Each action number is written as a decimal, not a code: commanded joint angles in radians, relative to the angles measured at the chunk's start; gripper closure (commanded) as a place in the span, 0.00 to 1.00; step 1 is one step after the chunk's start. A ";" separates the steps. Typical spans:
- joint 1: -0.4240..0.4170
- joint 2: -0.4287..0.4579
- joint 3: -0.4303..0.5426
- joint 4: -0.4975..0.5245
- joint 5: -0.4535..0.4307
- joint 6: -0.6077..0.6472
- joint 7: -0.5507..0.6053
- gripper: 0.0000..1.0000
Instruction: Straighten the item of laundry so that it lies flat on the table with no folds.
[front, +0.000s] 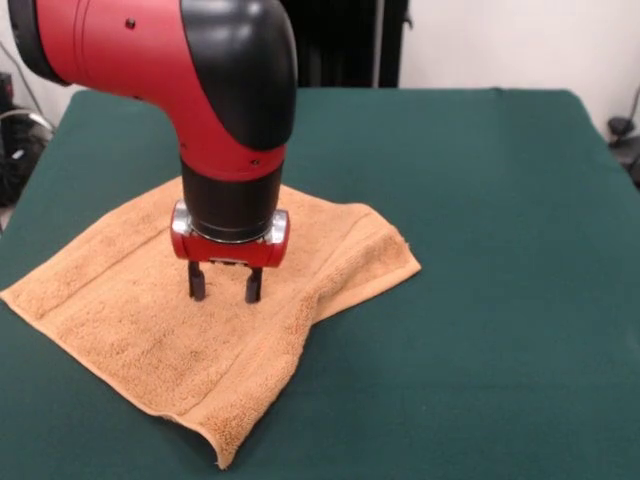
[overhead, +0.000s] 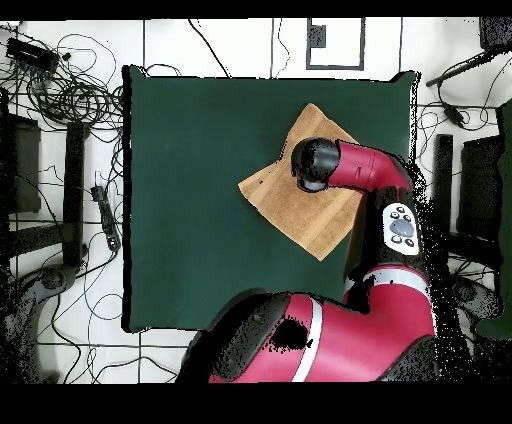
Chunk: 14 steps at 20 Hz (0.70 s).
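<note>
Small golden-orange terry-cloth towel (front: 150, 300) sits toward one side of the big dark green felt-covered table (front: 480, 250), its right part doubled over in a fold (front: 345, 260). Black two-finger gripper (front: 225, 287) hangs over the towel's middle, fingers parted, holding nothing — looks like a pre-grasp step. Next move: pinch the folded layer and draw it outward. In the overhead view the arm hides the gripper and part of the towel — tip contact with the cloth unclear.

Robot lab, tangled cables (overhead: 70, 90) on tiled floor (overhead: 230, 45)

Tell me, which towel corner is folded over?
The right corner in the front view: a second layer of towel lies doubled there. The other corners lie single and flat on the table, except the near one, which is rumpled and curls up.
</note>
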 joint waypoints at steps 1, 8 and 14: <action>0.056 0.123 0.054 0.012 -0.001 -0.071 0.167 0.00; 0.061 0.160 0.036 -0.007 0.008 -0.052 0.181 0.00; 0.063 0.152 0.022 0.010 0.004 -0.042 0.179 0.00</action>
